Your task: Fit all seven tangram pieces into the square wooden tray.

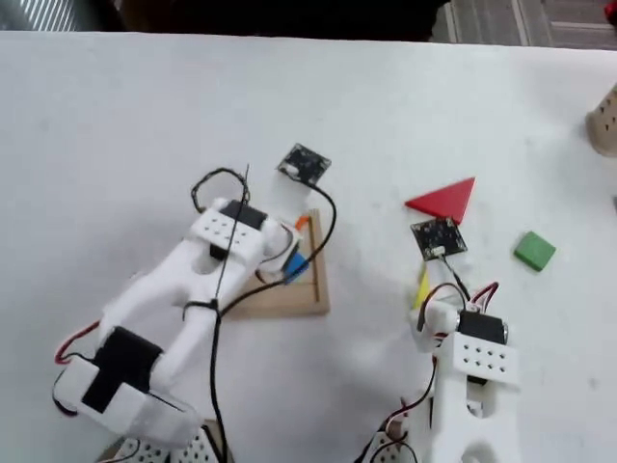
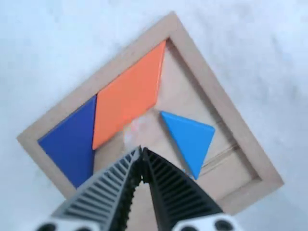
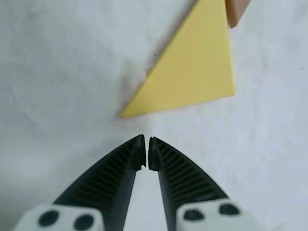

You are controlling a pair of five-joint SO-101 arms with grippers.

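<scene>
1 tool, L, tips together, over tray

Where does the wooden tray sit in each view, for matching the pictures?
High view: wooden tray left of centre, partly under the left arm.
Left wrist view: tray below the left gripper, orange piece inside.
Right wrist view: tan corner beyond yellow triangle; cannot tell.
Shared landmark: orange piece.
</scene>
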